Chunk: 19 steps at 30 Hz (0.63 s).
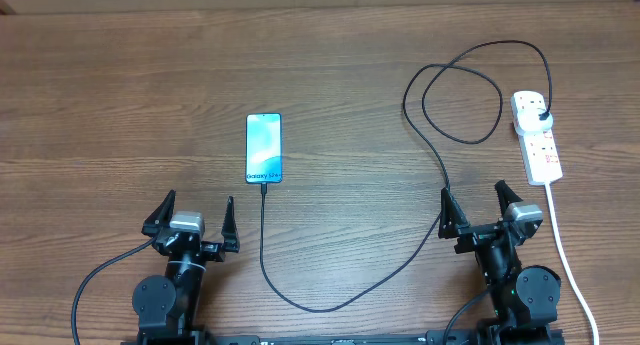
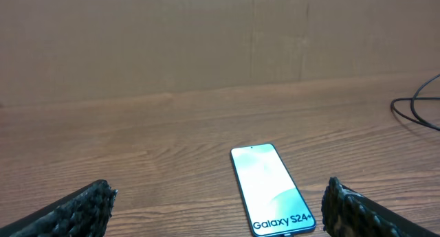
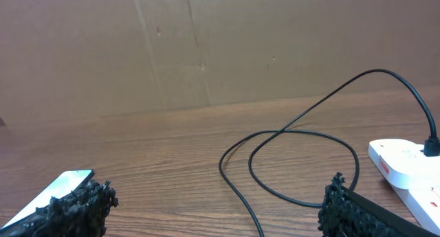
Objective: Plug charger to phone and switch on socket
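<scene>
The left claw (image 1: 198, 207) is spread wide and holds nothing. It hangs well above the surface (image 1: 120, 105), just short of the phone's near end and a little to its left. In its wrist view the lit screen lies between the two fingers. The right claw (image 1: 473, 200) is equally wide and empty, well to the right of the phone. Neither touches a task item, and both read as parked.

The phone (image 1: 264, 148) lies flat and face up, with its short end toward the arms. This puts its port where a claw can reach it. From overhead the charger (image 1: 263, 230) appears to meet that near end already. From there it runs toward the arms, sweeps right past the right claw, loops, and ends at the plug seated in the socket (image 1: 538, 145). The slack in the loop keeps the lead from tugging the phone.

The socket lies far right of the phone, beside the right claw's reach, so the switch is probably that arm's job. Whether the switch is already on cannot be told from these views.
</scene>
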### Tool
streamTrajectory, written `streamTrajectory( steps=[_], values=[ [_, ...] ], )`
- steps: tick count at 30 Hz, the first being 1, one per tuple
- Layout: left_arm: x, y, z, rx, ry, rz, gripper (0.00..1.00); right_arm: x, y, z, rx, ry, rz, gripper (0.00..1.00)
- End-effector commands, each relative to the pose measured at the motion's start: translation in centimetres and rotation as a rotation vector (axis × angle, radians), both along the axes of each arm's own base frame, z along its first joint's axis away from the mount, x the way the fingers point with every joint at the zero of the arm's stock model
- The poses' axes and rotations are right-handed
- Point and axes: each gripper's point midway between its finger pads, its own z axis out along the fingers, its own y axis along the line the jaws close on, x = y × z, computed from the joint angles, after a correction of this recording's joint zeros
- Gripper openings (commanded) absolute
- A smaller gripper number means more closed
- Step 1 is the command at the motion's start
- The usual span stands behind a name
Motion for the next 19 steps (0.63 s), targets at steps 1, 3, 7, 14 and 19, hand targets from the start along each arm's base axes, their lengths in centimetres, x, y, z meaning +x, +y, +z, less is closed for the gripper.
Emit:
streamTrajectory(
  steps=[1, 3, 7, 14, 19],
  values=[
    [-0.04, -0.06, -0.05, 0.026, -0.009, -0.008, 1.00, -0.02, 0.16, -0.22, -0.001, -0.002, 0.008, 1.00],
    [-0.04, -0.06, -0.05, 0.026, -0.009, -0.008, 1.00, -0.02, 0.16, -0.22, -0.001, -0.002, 0.008, 1.00],
    [-0.04, -0.06, -0.05, 0.026, -0.009, -0.008, 1.00, -0.02, 0.16, -0.22, -0.001, -0.002, 0.008, 1.00],
    [-0.04, -0.06, -0.05, 0.026, -0.009, -0.008, 0.99, -0.02, 0.16, -0.22, -0.001, -0.002, 0.008, 1.00],
    [-0.04, -0.06, -0.05, 0.026, -0.009, -0.008, 1.00, -0.02, 0.16, -0.22, -0.001, -0.002, 0.008, 1.00]
  ],
)
